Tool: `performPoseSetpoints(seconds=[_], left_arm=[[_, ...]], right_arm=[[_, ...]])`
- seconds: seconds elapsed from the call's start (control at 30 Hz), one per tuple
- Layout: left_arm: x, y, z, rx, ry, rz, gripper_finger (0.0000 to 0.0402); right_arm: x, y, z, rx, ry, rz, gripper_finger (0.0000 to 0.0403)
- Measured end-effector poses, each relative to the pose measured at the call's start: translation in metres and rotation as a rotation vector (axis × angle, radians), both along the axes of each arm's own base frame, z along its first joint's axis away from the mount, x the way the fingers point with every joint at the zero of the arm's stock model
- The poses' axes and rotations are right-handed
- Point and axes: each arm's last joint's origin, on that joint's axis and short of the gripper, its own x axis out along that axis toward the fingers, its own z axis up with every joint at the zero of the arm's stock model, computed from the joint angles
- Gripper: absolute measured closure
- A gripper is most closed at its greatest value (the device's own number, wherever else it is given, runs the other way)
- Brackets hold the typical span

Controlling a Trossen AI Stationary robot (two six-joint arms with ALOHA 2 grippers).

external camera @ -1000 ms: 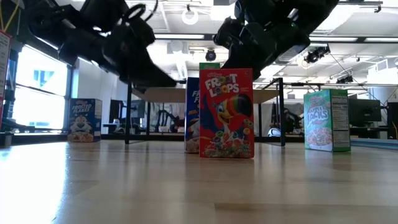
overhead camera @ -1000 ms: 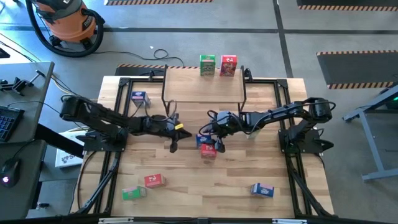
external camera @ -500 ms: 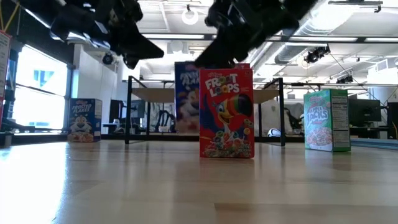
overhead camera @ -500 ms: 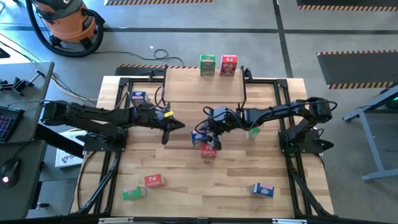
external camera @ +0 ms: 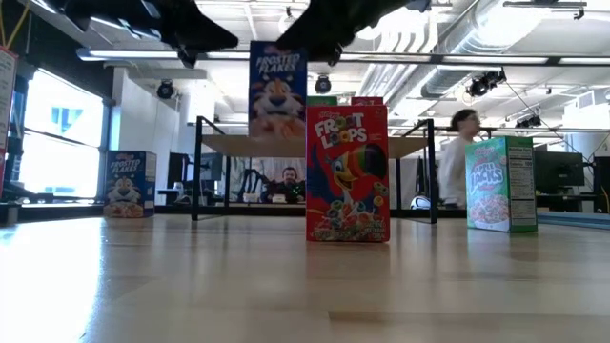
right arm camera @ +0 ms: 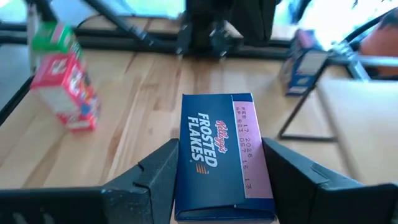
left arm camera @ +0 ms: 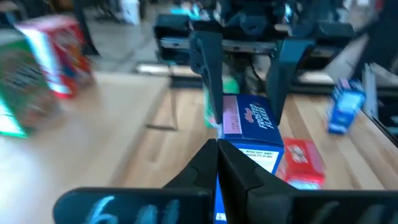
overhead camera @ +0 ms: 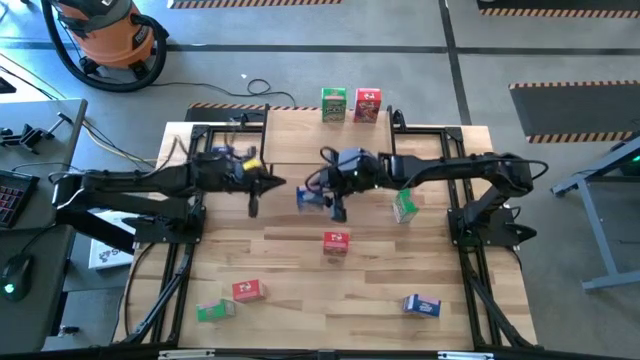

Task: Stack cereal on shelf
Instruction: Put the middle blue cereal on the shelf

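Your right gripper [right arm camera: 217, 180] is clamping the blue Frosted Flakes box [right arm camera: 221, 155] by its two broad sides — the box's long axis is running down from the fingers, printed top and pink date panel showing. It is hanging in the air, clear of the tabletop. Just beside it, the shelf [overhead camera: 327, 140] is lying off to the side of the gripper, so the right arm is the nearer one for the placing. Your left gripper [overhead camera: 252, 206] is pinched shut on nothing, facing the box from the other side. Farthest off, a green box [overhead camera: 333, 104] and a red box [overhead camera: 367, 105] are standing upright on the shelf.
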Motion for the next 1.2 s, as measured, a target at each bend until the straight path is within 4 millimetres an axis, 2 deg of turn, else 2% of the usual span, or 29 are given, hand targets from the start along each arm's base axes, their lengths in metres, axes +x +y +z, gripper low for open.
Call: performPoseSetpoints(seconds=[0.17,0.4,0.53,0.77,1.03,1.2], left_arm=[[-0.017,0.009,0.001,0.014,-0.051,0.067,0.0401],[-0.025,0.018,-0.016,-0.026,-0.121,0.061,0.0401],[-0.025,0.023,-0.026,-0.039,-0.113,0.071,0.0401],[-0.022,0.028,-0.034,-0.050,-0.077,0.086,0.0401],[-0.017,0.029,-0.039,-0.047,-0.045,0.085,0.0401],[-0.015,0.030,-0.042,-0.047,-0.030,0.084,0.0401]], right_arm=[[0.000,-0.028,0.028,-0.058,-0.059,-0.047,0.0213],[-0.010,-0.082,0.051,-0.095,-0.134,-0.042,0.0213],[-0.006,-0.112,0.051,-0.088,-0.147,-0.025,0.0213],[0.017,-0.155,0.043,-0.044,-0.101,0.021,0.0213],[0.035,-0.183,0.042,-0.041,-0.027,0.019,0.0213],[0.038,-0.192,0.039,-0.045,-0.020,0.009,0.0213]])
